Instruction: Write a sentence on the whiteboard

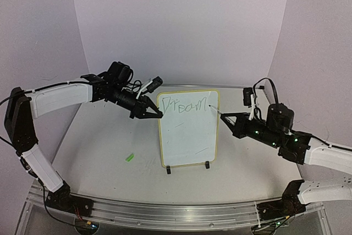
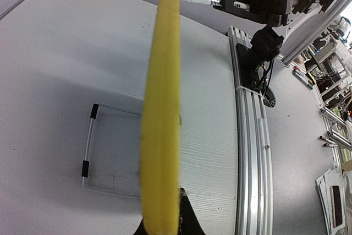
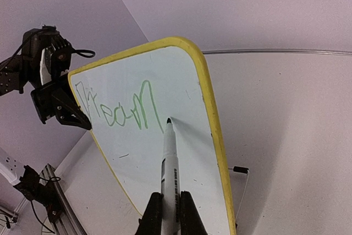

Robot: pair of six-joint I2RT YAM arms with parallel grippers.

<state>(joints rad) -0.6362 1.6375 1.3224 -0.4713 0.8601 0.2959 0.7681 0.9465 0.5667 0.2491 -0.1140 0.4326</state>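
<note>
Left tool (image 1: 151, 113) is clenched on the left edge of the whiteboard (image 1: 187, 136), near its top corner. In the left wrist view the yellow frame runs straight up between the fingers (image 2: 187, 219). Right tool (image 1: 234, 122) is grasping a white marker (image 3: 169, 163) by the barrel. The marker's dark tip rests against the board face just right of the writing (image 1: 186, 104), a single scrawly green word along the top that reads roughly "Dream". The whiteboard stands upright on two black feet (image 1: 168, 170) about the middle of the worktop (image 1: 93, 152), its face turned toward the near edge. Grey worktop shows on both sides of it, more toward the left edge, where a small green piece (image 1: 130, 157) lies well apart from the board. A metal rail (image 1: 165, 210) runs along the near edge. Plain pale walls stand at the far and side edges.
</note>
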